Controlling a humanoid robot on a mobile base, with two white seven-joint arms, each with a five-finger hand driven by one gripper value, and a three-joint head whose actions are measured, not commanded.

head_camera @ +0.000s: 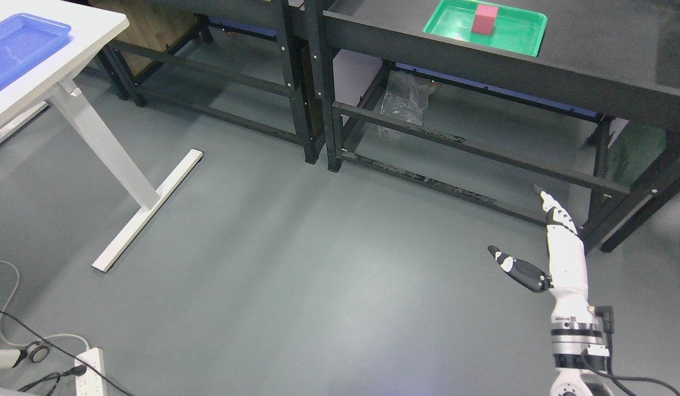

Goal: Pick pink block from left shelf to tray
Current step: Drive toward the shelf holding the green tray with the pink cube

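A pink block (484, 19) stands upright in a green tray (516, 34) on the black table (593, 49) at the upper right. My right hand (549, 247) comes in from the lower right, is held level over the floor in front of that table, fingers straight and thumb spread, holding nothing. It is in front of the block. A blue tray (18, 47) lies on the white table (92, 27) at the upper left. My left arm is out of view.
Black table frames (312, 110) with low crossbars stand across the back. The white table's leg and foot (147, 209) reach onto the grey floor at left. A power strip and cables (89, 374) lie at the lower left. A clear plastic bag (403, 102) lies under the black table.
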